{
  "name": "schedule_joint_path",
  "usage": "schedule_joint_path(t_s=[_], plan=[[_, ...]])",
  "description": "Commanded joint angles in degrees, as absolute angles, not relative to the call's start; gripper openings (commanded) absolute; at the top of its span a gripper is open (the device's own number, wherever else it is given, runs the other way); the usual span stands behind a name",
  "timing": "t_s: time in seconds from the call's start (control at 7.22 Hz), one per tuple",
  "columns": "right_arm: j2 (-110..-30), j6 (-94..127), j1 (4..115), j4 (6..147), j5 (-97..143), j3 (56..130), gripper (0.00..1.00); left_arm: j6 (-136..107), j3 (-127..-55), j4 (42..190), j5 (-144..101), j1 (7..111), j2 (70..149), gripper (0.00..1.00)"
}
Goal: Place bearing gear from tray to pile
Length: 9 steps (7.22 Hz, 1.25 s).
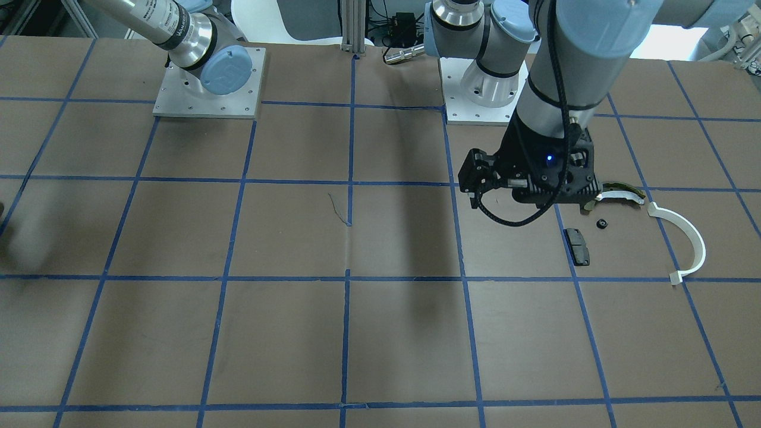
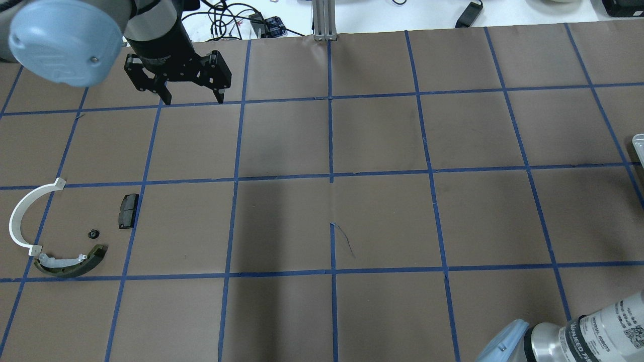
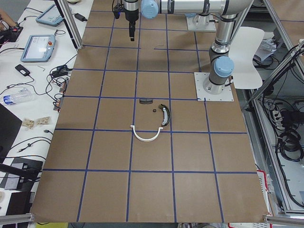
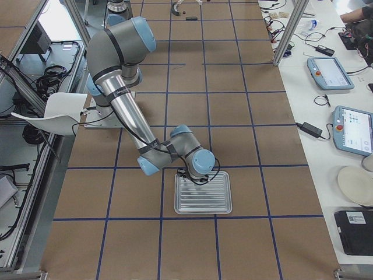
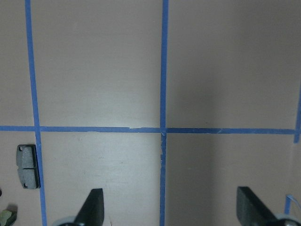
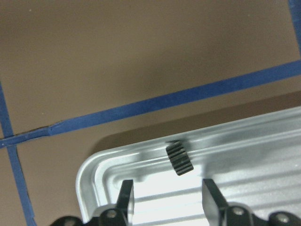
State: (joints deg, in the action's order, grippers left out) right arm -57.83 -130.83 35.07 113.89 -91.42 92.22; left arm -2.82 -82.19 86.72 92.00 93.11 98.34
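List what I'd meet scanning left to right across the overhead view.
white half-ring strip → small black round part → black pad → left gripper, open → tray, just its rim at the right edge. The olive-and-white curved shoe spans under the strip and round part, so it's left out.

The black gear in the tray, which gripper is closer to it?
Right. The right gripper hangs over the tray with the gear just ahead of its open fingers. The left gripper is far across the table, on the pile's side.
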Motion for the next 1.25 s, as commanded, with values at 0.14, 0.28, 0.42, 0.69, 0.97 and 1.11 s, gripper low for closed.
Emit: schedule_joint_path(t_s=[0.14, 0.28, 0.42, 0.69, 0.97, 1.11], plan=[[-57.57, -130.43, 36.3, 113.91, -90.79, 92.37, 0.59, -1.94, -81.82, 88.5, 91.5, 93.34, 96.86, 1.0], [-57.48, -130.52, 36.3, 113.91, -90.88, 92.37, 0.53, -1.93, -82.09, 88.33, 91.41, 93.43, 96.94, 1.0], [-57.65, -130.52, 36.3, 113.91, -91.05, 92.37, 0.2, -1.93, -82.0, 88.07, 91.41, 93.43, 97.03, 1.0], [-58.01, -130.6, 36.3, 113.73, -91.93, 92.02, 0.0, -1.85, -82.09, 88.07, 91.67, 93.34, 96.59, 1.0], [-62.02, -130.43, 36.56, 109.45, -91.85, 91.67, 0.0, -1.93, -82.09, 88.15, 91.67, 93.34, 96.59, 1.0], [-65.79, -128.52, 38.3, 106.9, -91.85, 91.67, 0.0, -1.93, -82.09, 88.5, 91.84, 93.34, 96.42, 1.0]])
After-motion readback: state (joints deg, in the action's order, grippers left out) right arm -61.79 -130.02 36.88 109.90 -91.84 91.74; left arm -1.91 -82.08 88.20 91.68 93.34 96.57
